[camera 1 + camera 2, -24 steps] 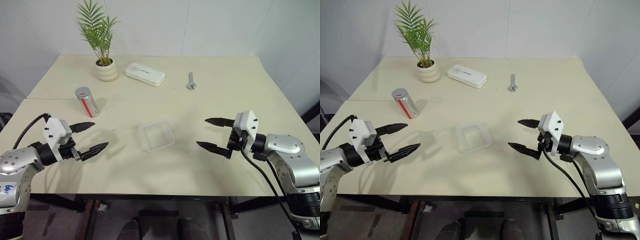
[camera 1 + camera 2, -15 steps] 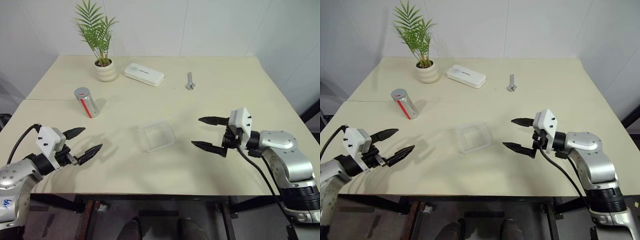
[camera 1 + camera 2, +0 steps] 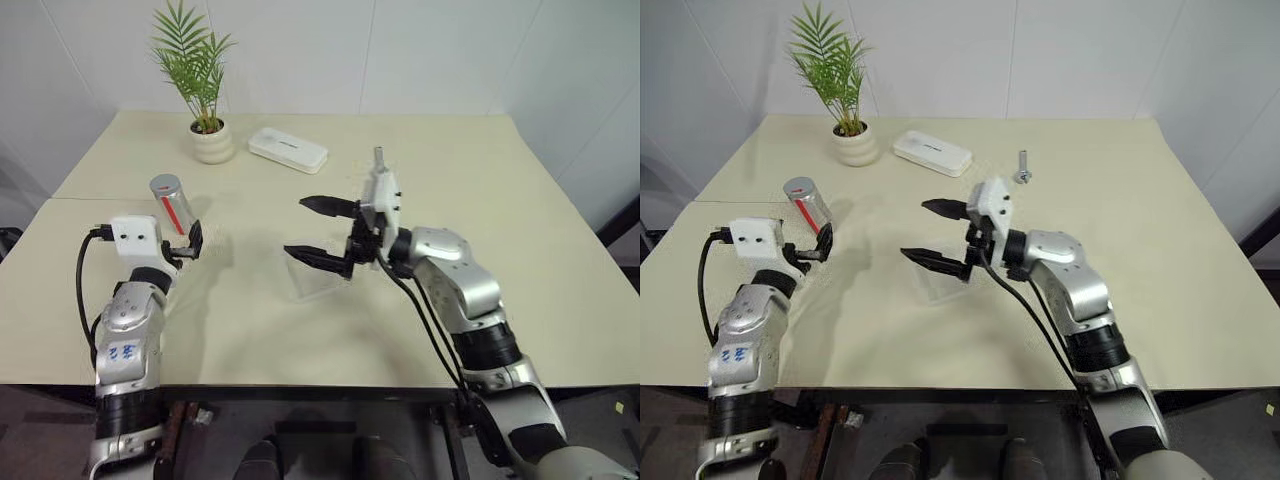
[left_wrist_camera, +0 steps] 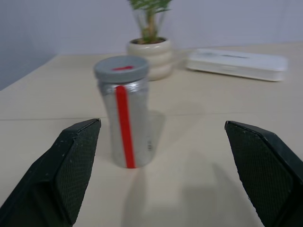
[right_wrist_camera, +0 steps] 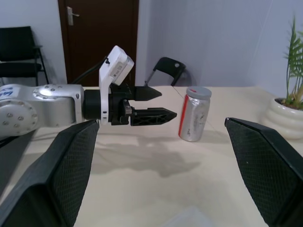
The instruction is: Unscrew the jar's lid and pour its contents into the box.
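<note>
Now that both arms have swung inward from the table's near edge, the left gripper, jaws spread, faces the jar standing just ahead, lid still on; the right gripper, also spread, hovers over the box, so grasping seems next.

Both arms are silver-grey metal shells with black joints. Each pincer, left and right, has two tapering black fingers under a white boxy camera housing. Black cables loop along each forearm. Blue handwriting marks the left forearm.
</note>
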